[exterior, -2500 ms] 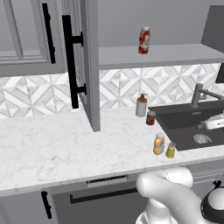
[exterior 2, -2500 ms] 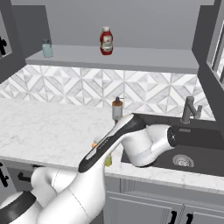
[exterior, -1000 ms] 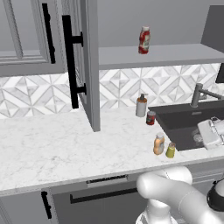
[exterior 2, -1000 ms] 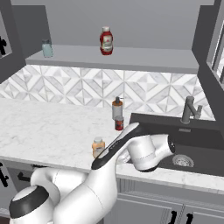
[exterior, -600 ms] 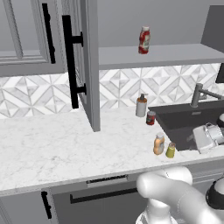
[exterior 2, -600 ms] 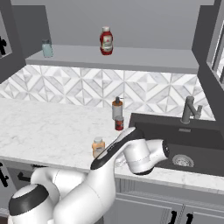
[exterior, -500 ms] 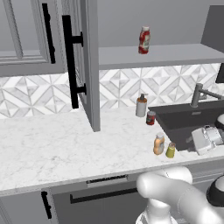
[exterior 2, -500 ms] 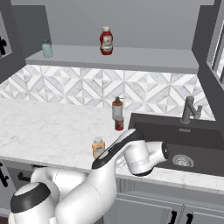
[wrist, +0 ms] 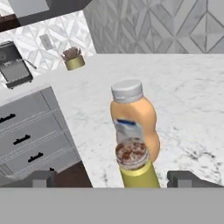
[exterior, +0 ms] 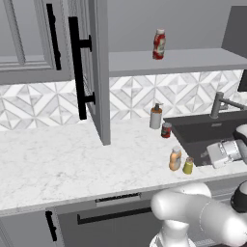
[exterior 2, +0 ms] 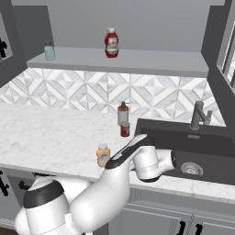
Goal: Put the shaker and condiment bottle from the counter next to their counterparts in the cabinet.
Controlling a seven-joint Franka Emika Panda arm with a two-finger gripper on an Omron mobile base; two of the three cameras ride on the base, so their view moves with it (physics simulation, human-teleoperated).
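In the left base view, the small yellow-green shaker with a tan-grey cap (exterior: 188, 165) and the small orange condiment bottle with a pale cap (exterior: 175, 158) are seen standing just beside each other at the front edge of the white marble-look table (exterior: 58, 164), near the dark sink, with the gripper (exterior: 212, 157) level with them. In the right base view, the red white-capped bottle (exterior 2: 110, 42) is seen on the grey cabinet shelf (exterior 2: 151, 62). In the hand view, the shaker (wrist: 135, 168) is framed between spread fingertips (wrist: 40, 179); the approach is judged under way, and closing on the shaker alone is called for.
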